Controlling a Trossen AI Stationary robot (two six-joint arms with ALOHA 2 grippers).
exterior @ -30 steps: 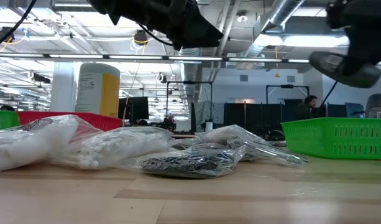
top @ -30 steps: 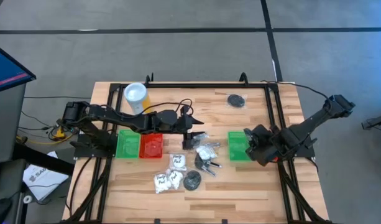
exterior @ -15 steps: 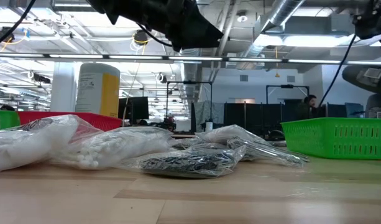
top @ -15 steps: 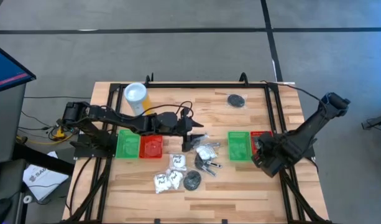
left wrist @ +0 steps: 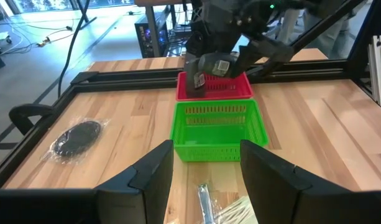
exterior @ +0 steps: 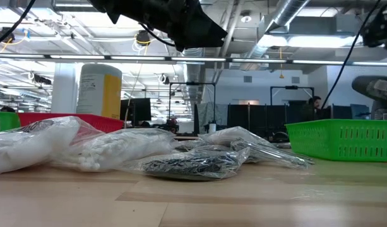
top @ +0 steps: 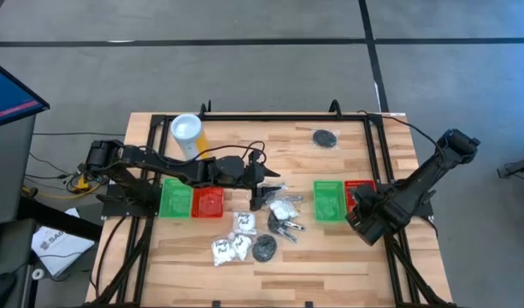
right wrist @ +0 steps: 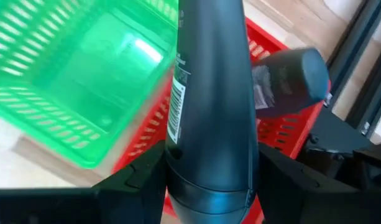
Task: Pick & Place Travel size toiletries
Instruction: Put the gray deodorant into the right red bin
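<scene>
From my remote station: the table (top: 347, 257) shows bare wood along its near edge and between the pile and the right-hand green tray (top: 327, 200). The yellow cylinder (top: 186, 133) stands at the far left. My right gripper (right wrist: 209, 180), over the right-hand red tray (right wrist: 283, 127), clasps a dark bottle (right wrist: 209, 81) bearing a barcode, unreadable. My left gripper (left wrist: 206, 171) hangs above the pile with fingers spread, holding nothing. The travel size toiletries (top: 266, 227) lie bagged at mid-table; one black disc (top: 325, 137) sits apart.
</scene>
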